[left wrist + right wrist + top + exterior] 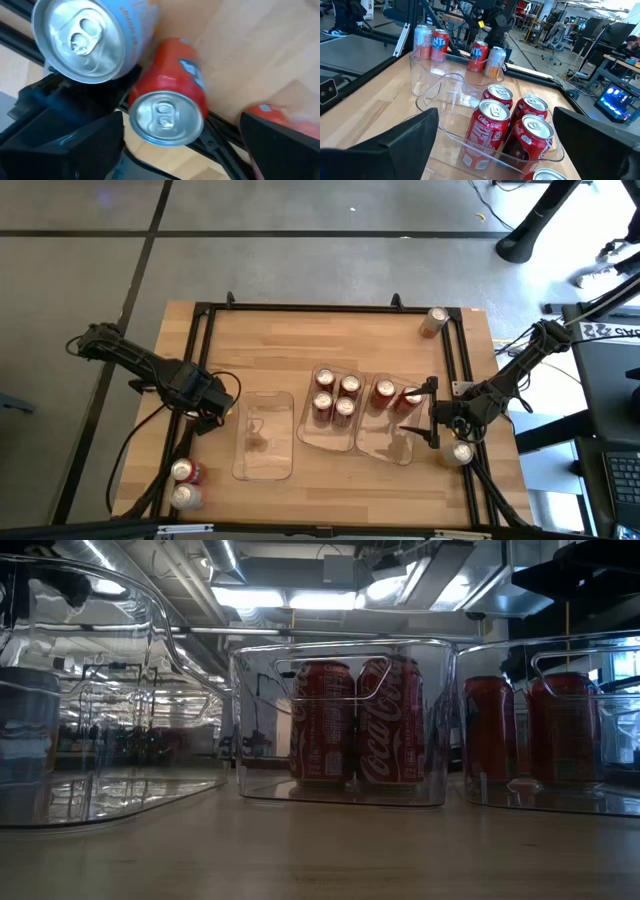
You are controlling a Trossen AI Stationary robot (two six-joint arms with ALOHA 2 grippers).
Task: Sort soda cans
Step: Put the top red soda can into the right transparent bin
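I am looking into a robotics lab or open workshop, going by what is surrounding the wooden bench (270, 340). It is sitting on a grey concrete floor (300, 240), boxed in by a black metal frame (330, 307). Beyond it, more workstations are lining the hall, with office chairs (555, 50) standing about and a monitor (615, 102) glowing off to one side. Above it, bare ducts and pipes (300, 570) are running under strip lights (290, 600).
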